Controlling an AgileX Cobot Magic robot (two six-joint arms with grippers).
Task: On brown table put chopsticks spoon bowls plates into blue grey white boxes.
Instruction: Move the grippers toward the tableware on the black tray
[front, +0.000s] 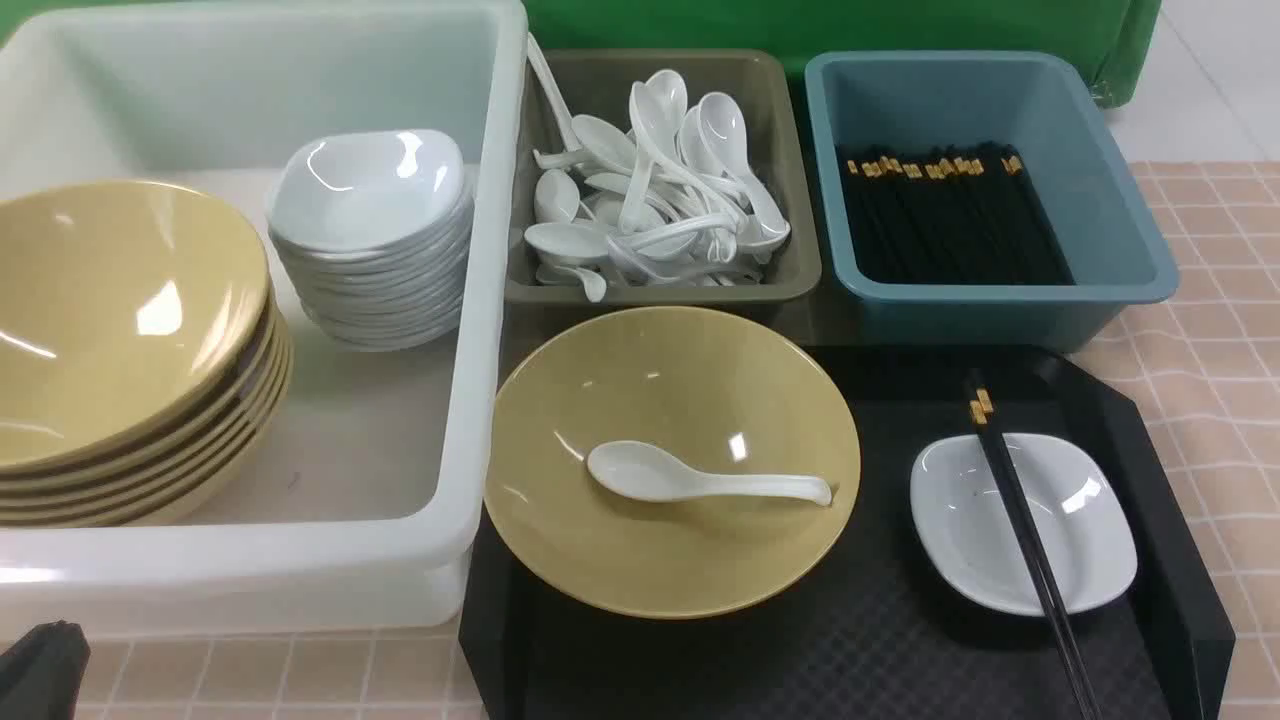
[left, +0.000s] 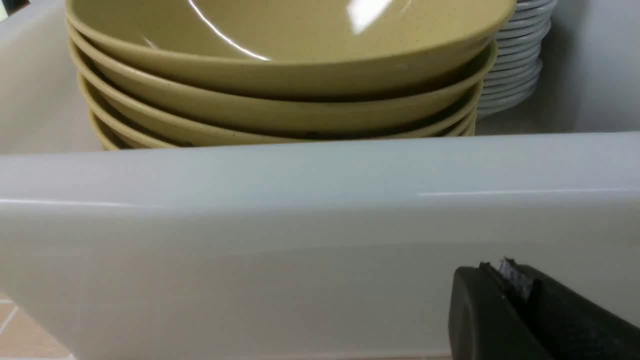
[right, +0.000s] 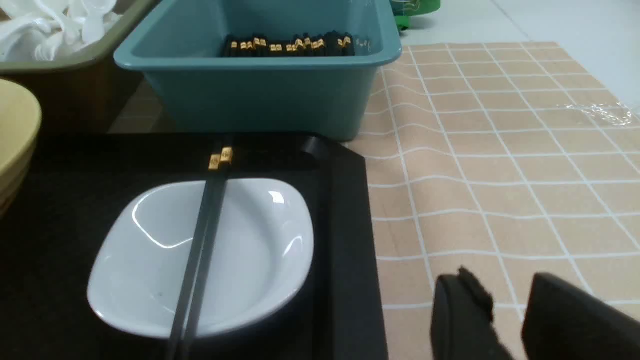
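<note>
White box (front: 490, 330) took up the left side of the counter (front: 1220, 300), running from near edge to far edge. Black tray (front: 880, 640) sat at the near edge, right of the white box. Blue box (front: 1130, 200) stood toward the far right corner, holding black chopsticks (front: 950, 220). Grey box (front: 790, 170) stood at the far edge between the other two boxes, full of white spoons (front: 650, 200).

Inside the white box were a bowl stack (front: 120, 320) and a plate stack (front: 370, 230). One loose bowl (front: 680, 560) rested on the tray's left part, with a spoon (front: 690, 480) lying in it. A plate (front: 1080, 540) was on the tray's right part, with a chopstick pair (front: 1020, 520) laid across it.

Right gripper (right: 500, 280) hung over the counter beside the tray's right edge, jaws spread and holding nothing. Left gripper (left: 500, 290) sat low at the near left corner, against the white box's outer wall; its jaws were shut.
</note>
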